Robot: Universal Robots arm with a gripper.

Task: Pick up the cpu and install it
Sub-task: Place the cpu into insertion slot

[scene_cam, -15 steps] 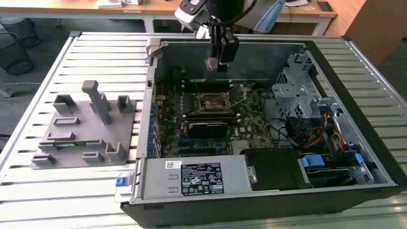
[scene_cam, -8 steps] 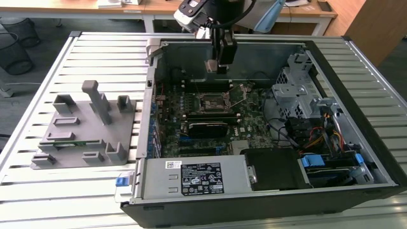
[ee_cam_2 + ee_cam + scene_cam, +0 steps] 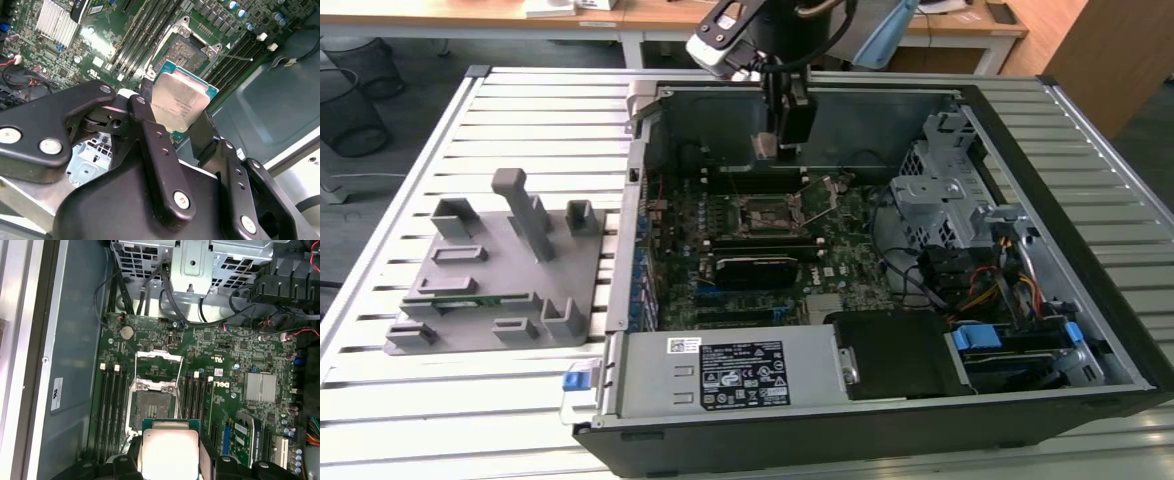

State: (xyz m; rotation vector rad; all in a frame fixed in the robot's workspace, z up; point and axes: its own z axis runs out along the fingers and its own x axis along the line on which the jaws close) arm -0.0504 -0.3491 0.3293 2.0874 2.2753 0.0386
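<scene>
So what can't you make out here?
The cpu underside: faces away in both wrist views.
Its side edges: covered by the pincer fingers clamped on it, second wrist view.
The socket contacts: too small, partly behind the cpu in the first wrist view.
Gap between cpu and socket: cannot tell.

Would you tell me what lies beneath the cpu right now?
The open, apparently empty socket on the motherboard; the cpu, clamped between the fingers, hides its nearest edge.

You've got the cpu (image 3: 184, 100) pinched by its edges between the gripper's (image 3: 176, 116) black fingers (image 3: 149, 125), silver top showing and tilted. It sits over the green board (image 3: 90, 60), near the open socket (image 3: 187, 49) flanked by memory slots (image 3: 137, 35).
</scene>
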